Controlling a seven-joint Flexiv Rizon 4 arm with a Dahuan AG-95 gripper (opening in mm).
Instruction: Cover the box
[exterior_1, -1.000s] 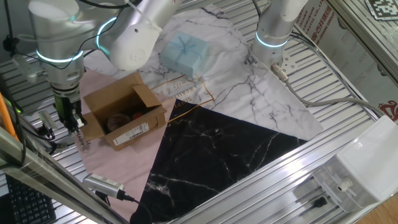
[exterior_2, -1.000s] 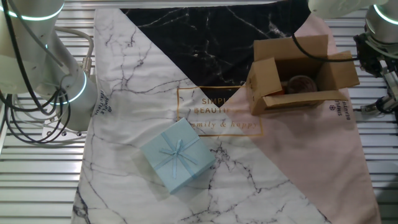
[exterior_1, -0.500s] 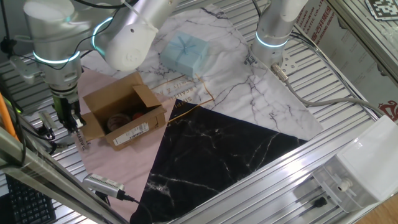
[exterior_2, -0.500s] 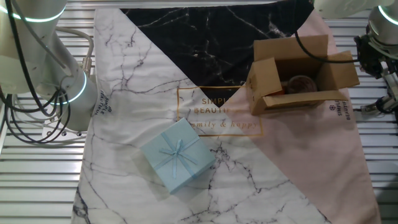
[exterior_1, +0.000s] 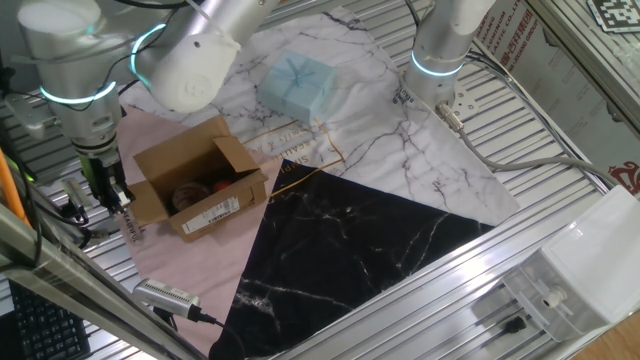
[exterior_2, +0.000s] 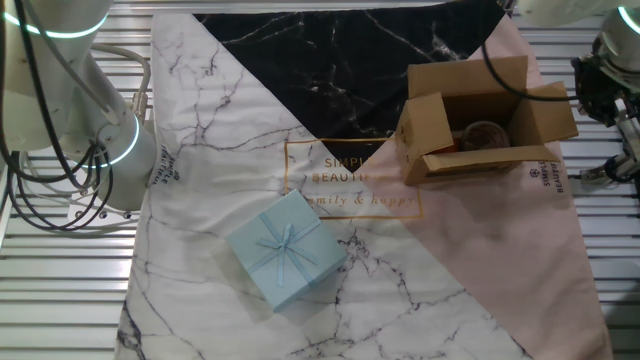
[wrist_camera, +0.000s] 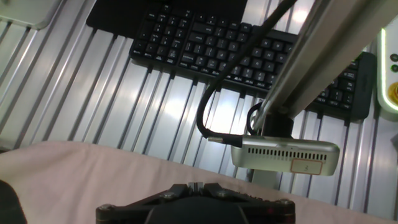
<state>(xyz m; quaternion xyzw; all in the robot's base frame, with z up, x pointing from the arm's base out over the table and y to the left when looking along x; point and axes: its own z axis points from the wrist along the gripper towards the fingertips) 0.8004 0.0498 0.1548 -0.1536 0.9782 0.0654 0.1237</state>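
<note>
The brown cardboard box (exterior_1: 195, 187), flaps raised and something round half-hidden inside, sits on smooth pink cloth (exterior_1: 170, 262) just beside the black gripper (exterior_1: 108, 193), whose fingertips meet, closed on nothing.

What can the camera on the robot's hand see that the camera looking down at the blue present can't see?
Only the hand view shows a black keyboard and a grey device with a cable. Only the other fixed view shows the blue present, the open box with something round inside, and the marble and black parts of the cloth. Both show the pink part of the cloth and the ribbed metal table.
</note>
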